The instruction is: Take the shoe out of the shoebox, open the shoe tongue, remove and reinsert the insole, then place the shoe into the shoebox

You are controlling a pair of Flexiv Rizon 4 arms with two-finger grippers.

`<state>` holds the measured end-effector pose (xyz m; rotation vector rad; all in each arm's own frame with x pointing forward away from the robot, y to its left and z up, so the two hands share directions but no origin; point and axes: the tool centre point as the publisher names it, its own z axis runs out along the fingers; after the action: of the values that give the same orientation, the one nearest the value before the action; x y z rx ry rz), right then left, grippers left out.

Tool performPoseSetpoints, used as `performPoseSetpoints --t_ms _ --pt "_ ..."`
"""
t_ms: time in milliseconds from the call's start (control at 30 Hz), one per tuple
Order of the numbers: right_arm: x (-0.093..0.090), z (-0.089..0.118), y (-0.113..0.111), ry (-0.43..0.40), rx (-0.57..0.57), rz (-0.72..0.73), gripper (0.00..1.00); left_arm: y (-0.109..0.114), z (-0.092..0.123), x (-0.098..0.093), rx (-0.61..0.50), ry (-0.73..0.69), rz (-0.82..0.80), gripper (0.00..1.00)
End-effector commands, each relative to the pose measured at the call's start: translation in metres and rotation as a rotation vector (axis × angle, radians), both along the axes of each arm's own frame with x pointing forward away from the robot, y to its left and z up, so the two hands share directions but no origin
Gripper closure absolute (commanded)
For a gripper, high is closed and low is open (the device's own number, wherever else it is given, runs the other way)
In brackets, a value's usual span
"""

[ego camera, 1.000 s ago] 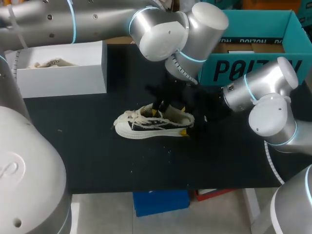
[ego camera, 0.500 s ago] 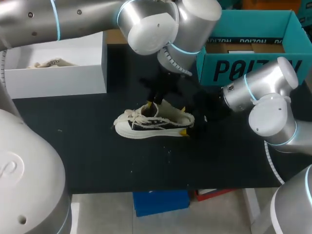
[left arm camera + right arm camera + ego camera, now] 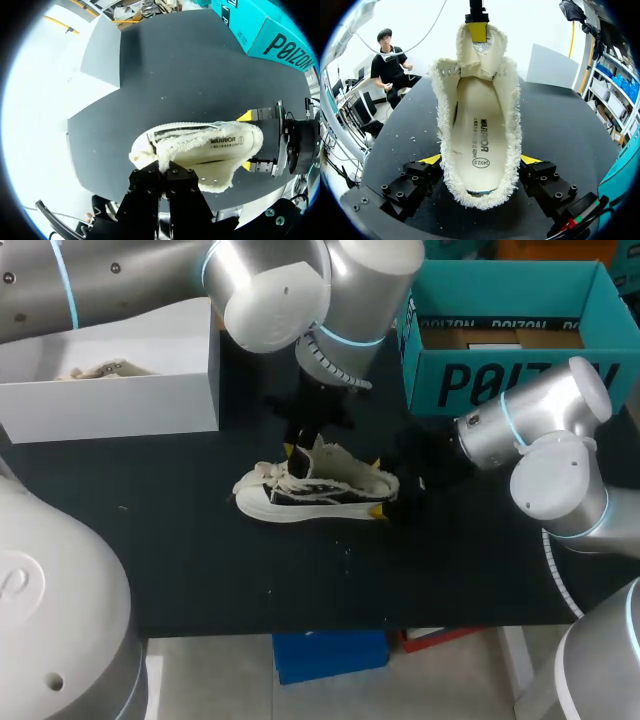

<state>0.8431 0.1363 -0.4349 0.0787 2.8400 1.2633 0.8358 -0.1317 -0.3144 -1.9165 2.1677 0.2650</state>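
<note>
Drawing farther toeward: left jaws with shoe [image 3: 318,492] tongue [image 3: 478,60].

A black table [image 3: 200,570] is seen, on which a shoe [image 3: 300,506], a white shoebox [image 3: 130,400] and a teal box [image 3: 470,390] are set

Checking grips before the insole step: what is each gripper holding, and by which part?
The right gripper clamps the shoe at its heel, a finger on each side; the left gripper pinches the tongue by its upper edge.
</note>
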Motion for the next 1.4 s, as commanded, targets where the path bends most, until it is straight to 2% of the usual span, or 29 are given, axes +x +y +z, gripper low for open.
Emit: performPoseSetpoints --t_ms 33,533,1400 --pt "0.002 -0.004 0.002 0.0 -0.002 -0.001 1.0 0.01 0.0 -0.005 -0.025 -0.005 -0.001 1.0" --pt "0.002 -0.004 0.002 0.0 -0.002 -0.001 1.0 0.034 -0.02 -0.017 0.009 0.021 0.02 1.0" --pt "0.002 -0.004 0.002 0.0 -0.002 -0.001 1.0 0.055 -0.042 -0.025 0.026 0.074 0.072 1.0"
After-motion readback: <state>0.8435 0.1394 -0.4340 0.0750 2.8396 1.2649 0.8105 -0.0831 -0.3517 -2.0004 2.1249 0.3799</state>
